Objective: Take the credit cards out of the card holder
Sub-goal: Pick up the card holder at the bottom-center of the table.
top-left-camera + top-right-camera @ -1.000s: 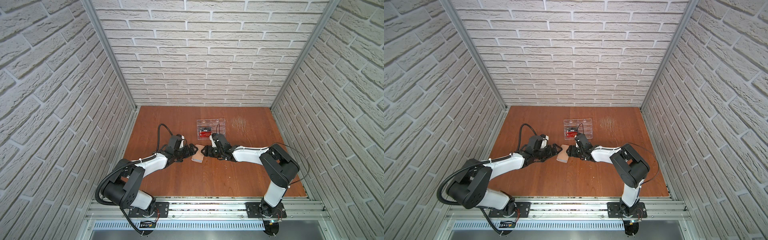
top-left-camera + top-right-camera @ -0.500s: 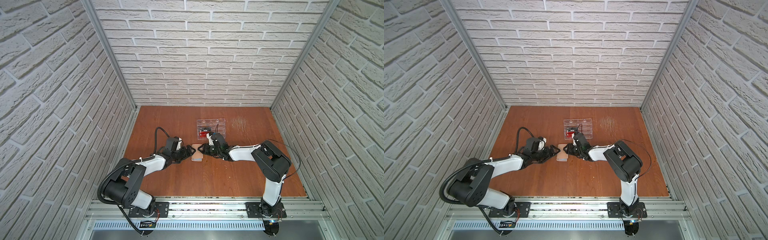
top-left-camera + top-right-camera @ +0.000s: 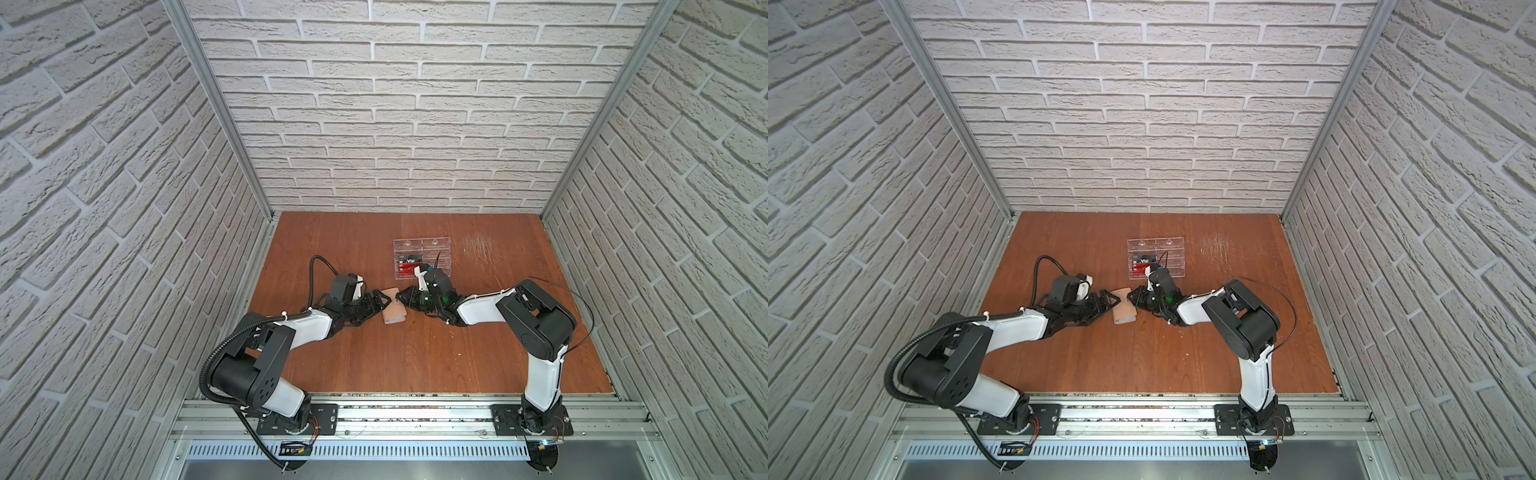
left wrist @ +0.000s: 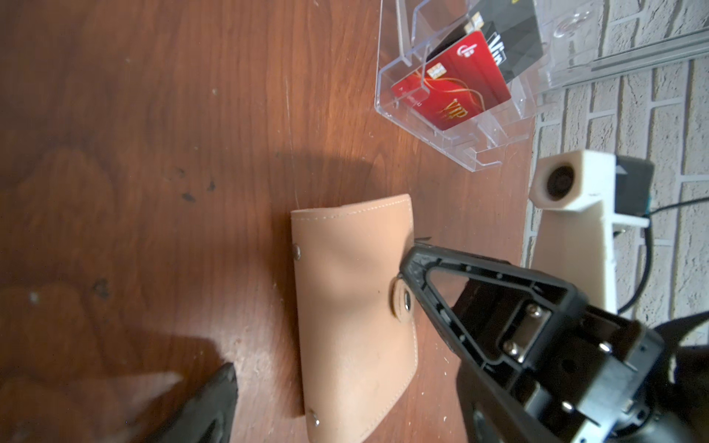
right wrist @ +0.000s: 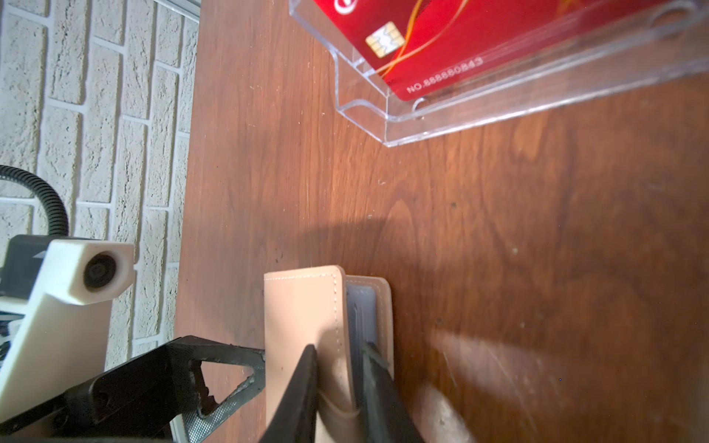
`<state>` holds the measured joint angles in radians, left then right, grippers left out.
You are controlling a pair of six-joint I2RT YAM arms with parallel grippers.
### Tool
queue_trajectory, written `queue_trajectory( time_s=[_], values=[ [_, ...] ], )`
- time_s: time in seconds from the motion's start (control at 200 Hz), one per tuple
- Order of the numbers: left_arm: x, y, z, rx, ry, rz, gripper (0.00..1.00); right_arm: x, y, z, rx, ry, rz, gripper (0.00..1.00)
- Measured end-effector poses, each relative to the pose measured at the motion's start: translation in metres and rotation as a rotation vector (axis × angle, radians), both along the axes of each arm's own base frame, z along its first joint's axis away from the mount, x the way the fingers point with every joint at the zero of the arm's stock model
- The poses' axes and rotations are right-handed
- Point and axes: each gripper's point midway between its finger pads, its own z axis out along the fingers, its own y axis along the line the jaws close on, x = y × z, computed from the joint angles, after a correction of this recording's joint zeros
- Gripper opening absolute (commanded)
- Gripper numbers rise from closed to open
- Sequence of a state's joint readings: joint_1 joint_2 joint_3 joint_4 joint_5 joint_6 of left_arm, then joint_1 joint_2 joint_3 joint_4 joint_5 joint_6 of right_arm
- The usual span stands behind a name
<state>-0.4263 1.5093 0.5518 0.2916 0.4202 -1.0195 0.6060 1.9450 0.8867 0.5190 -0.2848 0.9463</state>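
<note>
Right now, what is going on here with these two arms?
Two robot arms work on the beige card holder on the table. The right tool pinches its top cover, beside the bluish sleeves. The left tool stands open at the opposite side. No card is out of it yet; the clear rack behind holds a red card and a black card.

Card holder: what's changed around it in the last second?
The right pincer has moved in and closed onto the card holder, pinching its top cover edge with one finger over it and one under. The left pincer remains open at the opposite side. The holder has turned, its far end swinging to the left. The acrylic rack and its VIP cards are unchanged.
</note>
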Motion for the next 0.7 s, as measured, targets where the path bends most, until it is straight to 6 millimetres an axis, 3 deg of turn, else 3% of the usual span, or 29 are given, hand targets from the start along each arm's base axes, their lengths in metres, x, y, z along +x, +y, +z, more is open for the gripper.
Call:
queue_trajectory(
  time_s=[0.17, 0.7],
  values=[
    [0.002, -0.001, -0.004, -0.007, 0.012, 0.013, 0.8, -0.001, 0.0, 0.0, 0.02, -0.005, -0.004, 0.15],
    [0.013, -0.021, -0.013, -0.056, -0.011, -0.004, 0.57, -0.004, -0.002, 0.0, 0.046, -0.008, -0.018, 0.14]
  ],
)
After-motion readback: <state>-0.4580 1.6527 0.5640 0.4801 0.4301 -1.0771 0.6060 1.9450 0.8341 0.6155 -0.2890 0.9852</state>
